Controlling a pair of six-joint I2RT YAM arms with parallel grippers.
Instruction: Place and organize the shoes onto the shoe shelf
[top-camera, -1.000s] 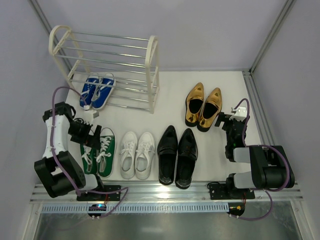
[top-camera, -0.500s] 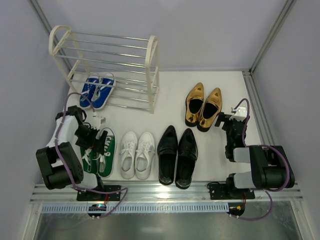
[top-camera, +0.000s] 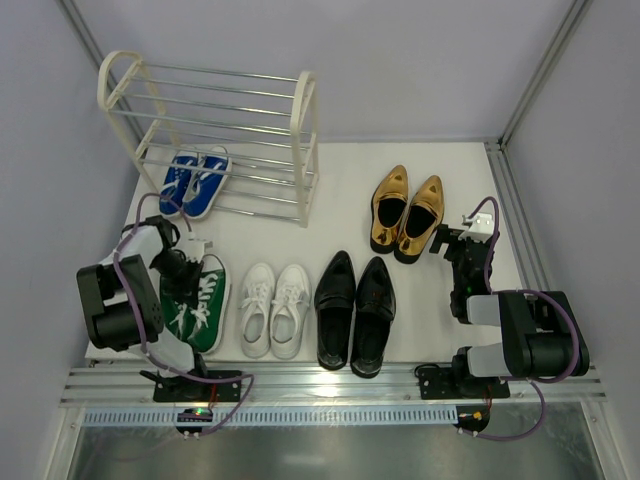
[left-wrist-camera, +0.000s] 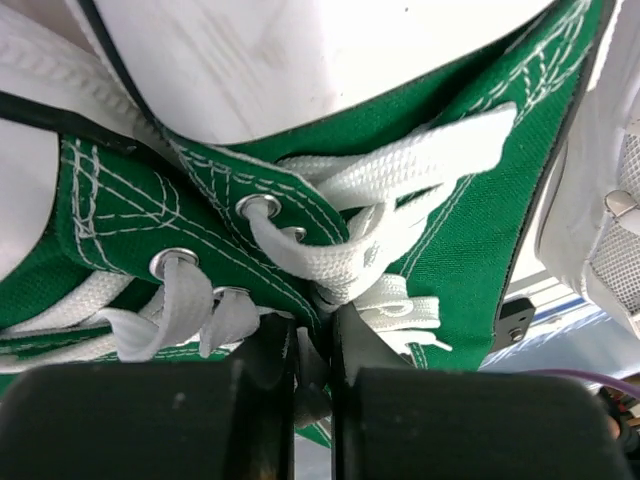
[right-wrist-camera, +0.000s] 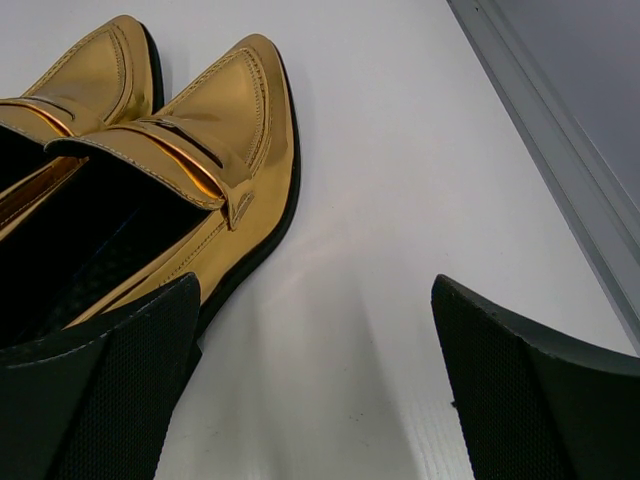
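Tools: left tool (left-wrist-camera: 312, 335) pinched shut on green sneakers (left-wrist-camera: 450, 230); right tool (right-wrist-camera: 315, 300) wide open, holding nothing, beside gold shoes (right-wrist-camera: 235, 110).

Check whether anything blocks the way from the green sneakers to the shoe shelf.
Nothing lies on the floor between the green sneakers and the shoe shelf. The blue sneakers already fill the left end of the bottom tier, straight ahead of them; the rods to their right and above look bare.
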